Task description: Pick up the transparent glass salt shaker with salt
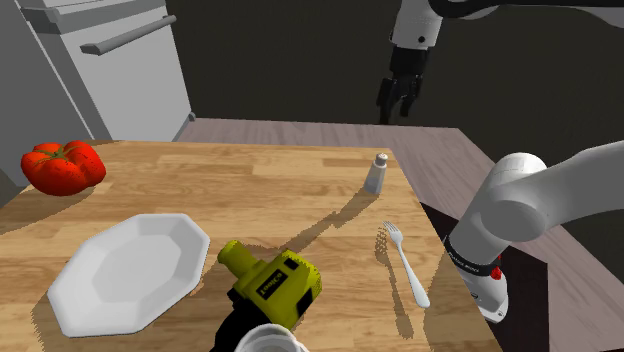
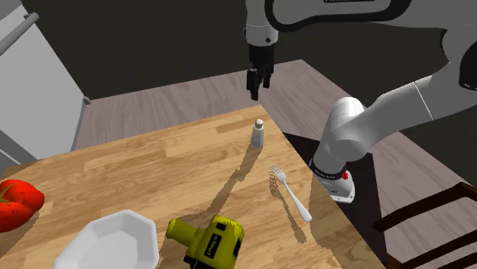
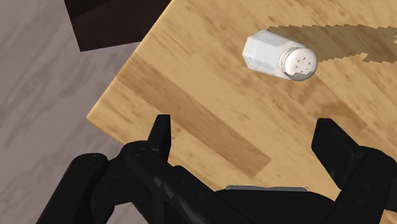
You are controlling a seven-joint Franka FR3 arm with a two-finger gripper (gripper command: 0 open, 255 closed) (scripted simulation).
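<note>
My black gripper [image 1: 397, 110] hangs open and empty, upper middle of the shoulder view. Below it the faceted, pale salt shaker [image 1: 376, 175] with a perforated round cap stands upright near the edge of the wood-grain table [image 1: 250, 190].

A wood table [image 1: 250, 190] with a pale plank top stands on a floor [image 2: 153, 107] of grey-brown boards. Behind it the wall [image 1: 280, 60] is dark and plain. At the shoulder view's upper left is a tall grey unit [image 1: 110, 70] with a bar handle [image 1: 130, 35], perhaps a fridge. A dark chair [image 2: 436, 222] shows at the second exterior view's lower right. Hard light throws sharp shadows across the table.
</note>
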